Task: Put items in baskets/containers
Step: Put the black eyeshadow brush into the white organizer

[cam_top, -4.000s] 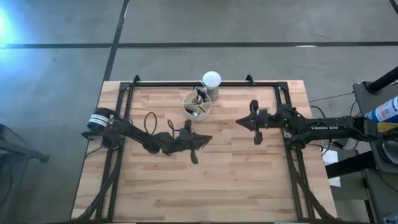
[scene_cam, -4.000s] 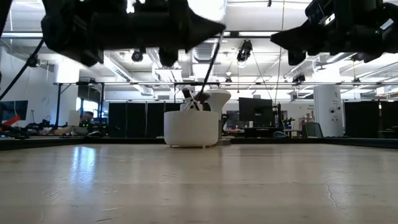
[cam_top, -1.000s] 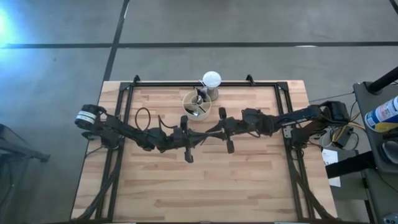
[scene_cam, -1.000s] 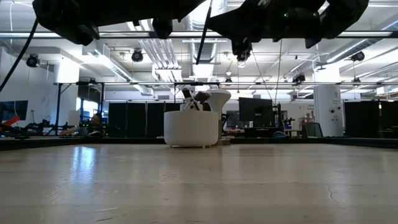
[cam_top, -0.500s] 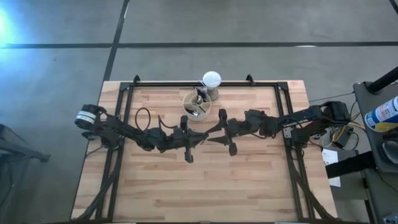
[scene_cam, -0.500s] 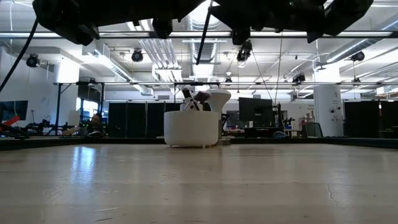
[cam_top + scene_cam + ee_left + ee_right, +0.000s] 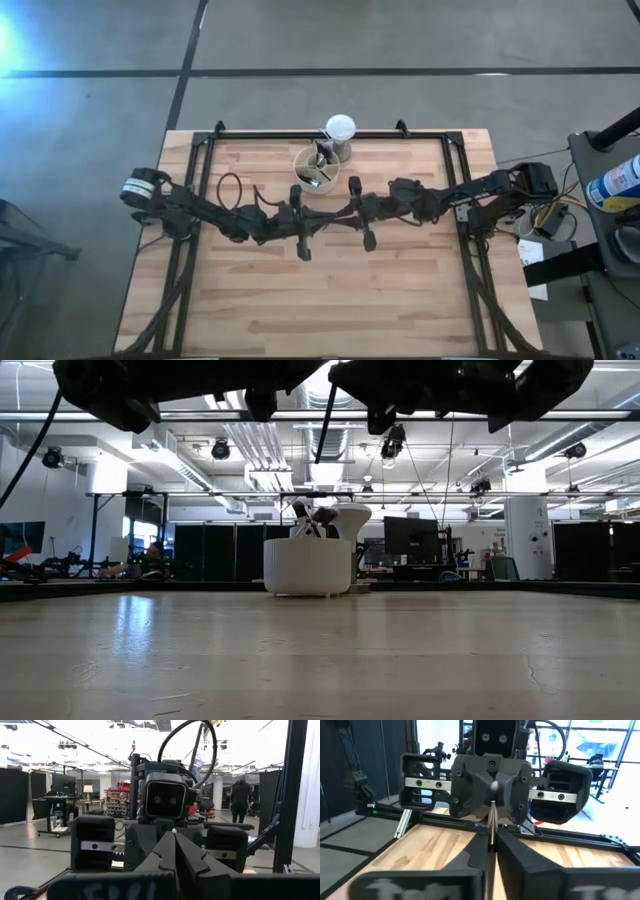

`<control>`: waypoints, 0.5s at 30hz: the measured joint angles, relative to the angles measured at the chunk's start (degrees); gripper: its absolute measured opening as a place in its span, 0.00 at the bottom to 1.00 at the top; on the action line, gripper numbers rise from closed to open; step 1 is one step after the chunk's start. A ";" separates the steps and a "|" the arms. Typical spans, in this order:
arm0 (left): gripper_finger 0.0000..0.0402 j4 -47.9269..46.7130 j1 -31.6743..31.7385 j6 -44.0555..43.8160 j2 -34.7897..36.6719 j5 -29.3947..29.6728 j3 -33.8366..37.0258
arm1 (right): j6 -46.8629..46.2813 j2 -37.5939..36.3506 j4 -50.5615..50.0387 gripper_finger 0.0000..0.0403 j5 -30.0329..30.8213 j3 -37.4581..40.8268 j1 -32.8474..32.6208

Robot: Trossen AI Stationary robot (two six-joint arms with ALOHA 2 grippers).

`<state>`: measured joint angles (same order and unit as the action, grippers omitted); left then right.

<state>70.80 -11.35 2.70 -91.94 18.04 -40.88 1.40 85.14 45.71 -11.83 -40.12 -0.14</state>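
My two grippers meet tip to tip above the table's middle, the left gripper (image 7: 328,220) (image 7: 175,840) facing the right gripper (image 7: 346,213) (image 7: 491,849). Between them is one thin makeup brush (image 7: 492,815), which shows in the low view as a dark slanting line (image 7: 325,425) high above the table. Both grippers are shut on it. The cream round cup (image 7: 315,170) (image 7: 305,565) stands on the table toward the far edge. Several brushes (image 7: 312,518) stand inside it, their ends sticking up past the rim. My left gripper pinches the brush between its two shut fingers, level, from the table's left; only the brush's pale end (image 7: 173,830) shows at the fingertips. My right gripper pinches the brush's thin shaft (image 7: 491,837) between its fingers, level, from the table's right. The brush is lifted clear.
A white ball on a small stand (image 7: 340,128) sits just behind the cup at the far edge. A dark frame rail (image 7: 310,133) runs along the table's far and side edges. Bare wood (image 7: 330,300) lies on the near half of the table.
My right gripper has moved in toward the left gripper, ending tip to tip with it. The left gripper and the brush have risen a little.
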 joint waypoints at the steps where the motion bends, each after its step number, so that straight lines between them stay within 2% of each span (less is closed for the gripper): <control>1: 0.00 0.05 0.00 -0.50 0.02 0.09 0.00 | 0.42 -0.04 0.00 0.05 0.02 0.00 0.00; 4: 0.01 -1.09 -0.07 -2.69 0.28 3.10 0.00 | 0.57 -0.03 -0.88 0.04 0.28 0.02 0.06; 8: 0.05 -8.65 0.27 -3.24 3.02 4.17 0.01 | 2.27 -0.31 -3.27 0.04 1.76 0.02 1.42; 12: 0.11 -17.41 0.79 -2.90 7.66 4.78 0.35 | 3.34 -0.32 -4.42 0.04 2.85 0.02 5.17; 15: 0.13 -19.83 1.56 -1.79 10.94 4.24 2.87 | 3.30 -0.05 -4.15 0.04 3.20 0.02 9.54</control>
<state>50.96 -9.79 0.91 -81.00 22.28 -38.02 4.71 85.09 41.57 -8.63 -40.10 9.40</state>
